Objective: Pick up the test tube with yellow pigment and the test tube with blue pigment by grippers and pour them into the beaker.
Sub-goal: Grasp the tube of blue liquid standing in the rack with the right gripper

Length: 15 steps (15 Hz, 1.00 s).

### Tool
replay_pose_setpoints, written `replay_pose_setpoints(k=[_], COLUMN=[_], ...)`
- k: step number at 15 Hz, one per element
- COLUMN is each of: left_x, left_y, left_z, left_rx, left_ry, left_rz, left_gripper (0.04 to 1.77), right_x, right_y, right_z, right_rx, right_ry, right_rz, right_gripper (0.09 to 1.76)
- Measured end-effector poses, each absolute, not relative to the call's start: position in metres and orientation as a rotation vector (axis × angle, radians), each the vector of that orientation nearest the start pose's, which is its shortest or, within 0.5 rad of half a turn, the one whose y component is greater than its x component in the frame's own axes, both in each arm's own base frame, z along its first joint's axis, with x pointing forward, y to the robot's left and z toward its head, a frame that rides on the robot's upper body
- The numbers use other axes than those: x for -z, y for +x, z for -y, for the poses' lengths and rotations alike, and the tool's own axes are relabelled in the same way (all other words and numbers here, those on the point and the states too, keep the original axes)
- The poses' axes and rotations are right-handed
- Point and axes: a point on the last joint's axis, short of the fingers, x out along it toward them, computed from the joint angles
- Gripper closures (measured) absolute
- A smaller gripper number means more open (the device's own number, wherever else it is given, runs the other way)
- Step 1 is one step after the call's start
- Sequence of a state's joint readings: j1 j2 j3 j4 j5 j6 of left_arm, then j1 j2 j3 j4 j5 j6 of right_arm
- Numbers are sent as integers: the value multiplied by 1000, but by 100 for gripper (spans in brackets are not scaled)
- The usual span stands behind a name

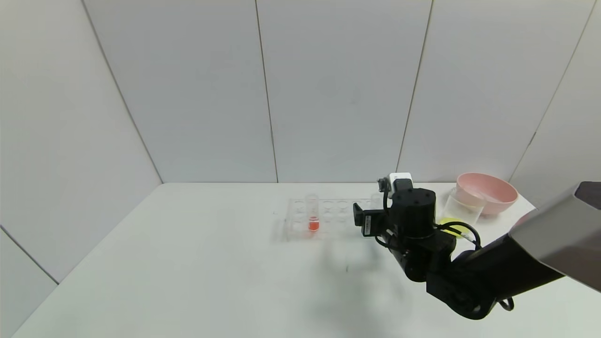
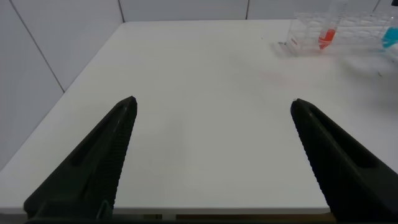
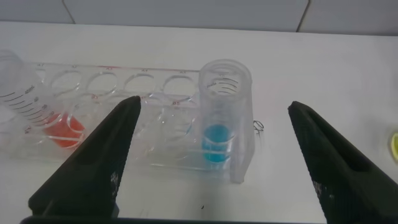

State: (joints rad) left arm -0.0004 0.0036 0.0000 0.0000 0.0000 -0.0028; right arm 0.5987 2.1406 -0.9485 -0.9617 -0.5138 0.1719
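Observation:
The test tube with blue pigment (image 3: 221, 134) stands upright in the end hole of a clear tube rack (image 3: 143, 124). My right gripper (image 3: 214, 102) is open, its fingers on either side of that tube and apart from it. In the head view the right wrist (image 1: 413, 211) hangs over the rack's right end and hides the blue tube. The beaker (image 1: 462, 206) stands to the right of the wrist, with a yellow patch (image 1: 451, 227) at its foot. I cannot make out the test tube with yellow pigment as a tube. My left gripper (image 2: 214, 101) is open over bare table, far from the rack.
A tube with red-orange liquid (image 1: 313, 218) stands in the rack's left part. A pink bowl (image 1: 486, 192) sits behind the beaker near the back right corner. The white table (image 1: 188, 263) stretches to the left and front of the rack.

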Motion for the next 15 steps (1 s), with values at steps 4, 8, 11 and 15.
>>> replay_pose_setpoints(k=[4,8,11,15], left_x=[-76,-76,-76,-76], left_y=[-23,-23,-23,-23], left_z=[0,0,0,0], left_rx=[0,0,0,0], left_ry=[-3,-3,-3,-3], left_rz=[-4,-4,-4,-4], left_gripper=[5,5,5,5], right_x=[-91,-87,-86,-85], right_y=[343,347,348,347], right_z=[-211,-212,-213,-212], right_rx=[-81,-83,-96,-94], right_ry=[44,45,46,41], right_rz=[-204,-204,-206,-208], right_gripper=[15,15,67,113])
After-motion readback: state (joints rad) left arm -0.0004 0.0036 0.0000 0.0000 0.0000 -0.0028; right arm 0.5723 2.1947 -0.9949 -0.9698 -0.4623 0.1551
